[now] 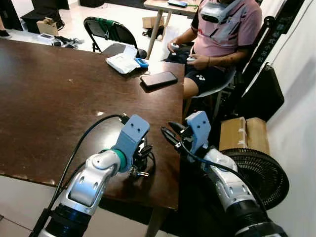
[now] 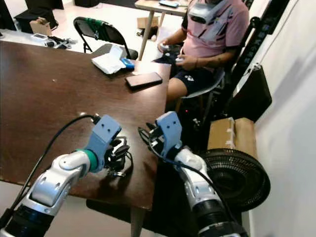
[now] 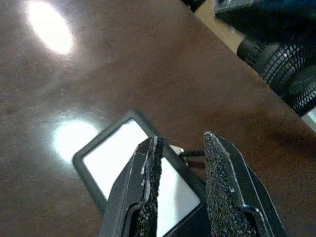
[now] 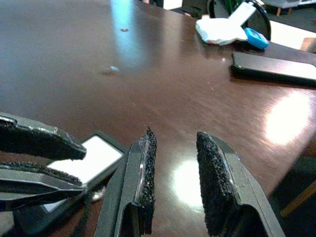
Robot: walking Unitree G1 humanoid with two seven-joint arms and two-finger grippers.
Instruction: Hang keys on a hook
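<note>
A bunch of keys (image 1: pixel 139 172) with a black cord lies on the dark wooden table (image 1: pixel 49 98), close to its front right corner. Attached to it is a black-framed tag with a white face (image 3: pixel 129 160), lying flat. My left gripper (image 1: pixel 143 157) hovers right over the tag, its fingers (image 3: pixel 148 177) open with the tag's edge and the cord showing in the gap. My right gripper (image 1: pixel 168 132) hangs at the table's right edge, just right of the left one, open with nothing between its pads (image 4: pixel 146 173).
A black phone (image 1: pixel 158 79), a white packet (image 1: pixel 122 63) and a small blue thing (image 1: pixel 141 62) lie at the table's far right. A person (image 1: pixel 222 34) sits beyond that corner. A floor fan (image 1: pixel 256 175) and a cardboard box (image 1: pixel 244 134) stand right of the table.
</note>
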